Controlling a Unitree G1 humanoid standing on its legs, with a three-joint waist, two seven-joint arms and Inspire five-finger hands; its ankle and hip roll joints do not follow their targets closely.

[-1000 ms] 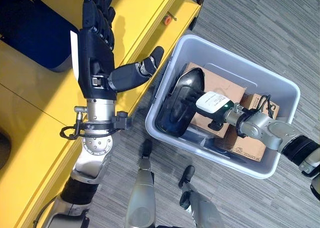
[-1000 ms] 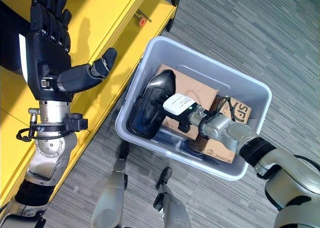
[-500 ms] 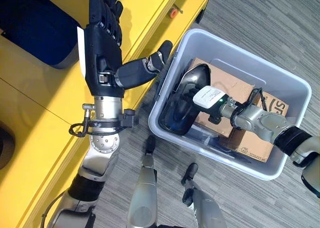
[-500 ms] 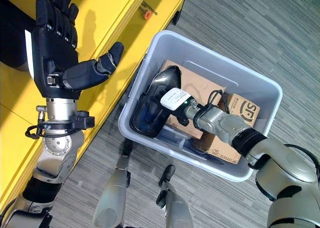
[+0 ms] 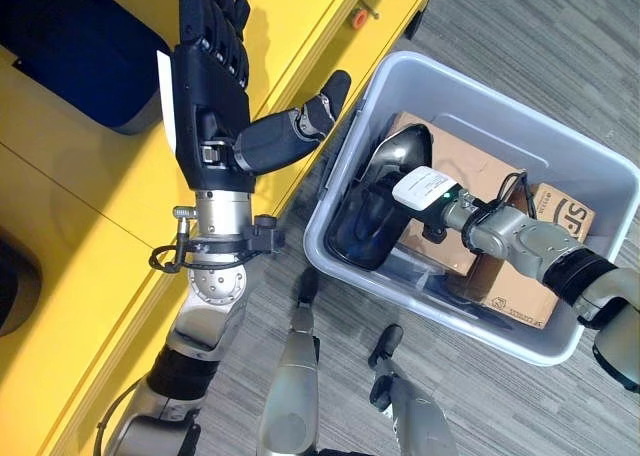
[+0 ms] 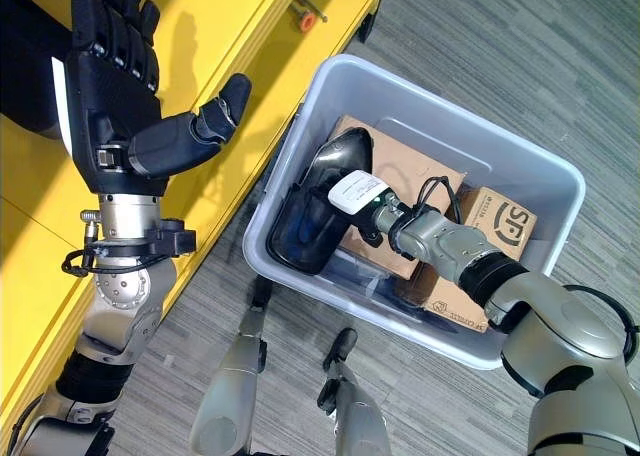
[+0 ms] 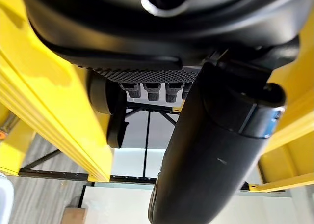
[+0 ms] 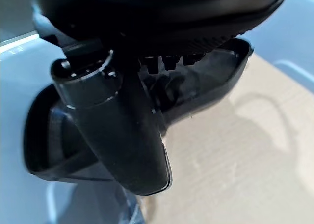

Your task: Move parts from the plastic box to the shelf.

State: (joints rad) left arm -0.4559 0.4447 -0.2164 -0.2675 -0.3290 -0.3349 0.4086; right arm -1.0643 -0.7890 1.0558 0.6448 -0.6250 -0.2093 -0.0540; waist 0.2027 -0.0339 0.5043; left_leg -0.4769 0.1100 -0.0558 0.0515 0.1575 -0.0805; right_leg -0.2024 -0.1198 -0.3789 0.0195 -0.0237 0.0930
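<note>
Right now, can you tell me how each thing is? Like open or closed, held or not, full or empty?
plastic box: open-topped, on the floor, holding parts.
black part: inside the box, leaning on its wall; right hand reaches into it, grip unclear.
cardboard boxes: closed, lying in the plastic box.
left hand: open, holding nothing, over the shelf.
yellow shelf: a dark blue part lies on it.

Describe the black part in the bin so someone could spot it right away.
Find the grey plastic box on the floor beside the yellow shelf. At its shelf-side end lies a glossy black shell, under the right robot hand; its neighbours are brown cardboard boxes.
</note>
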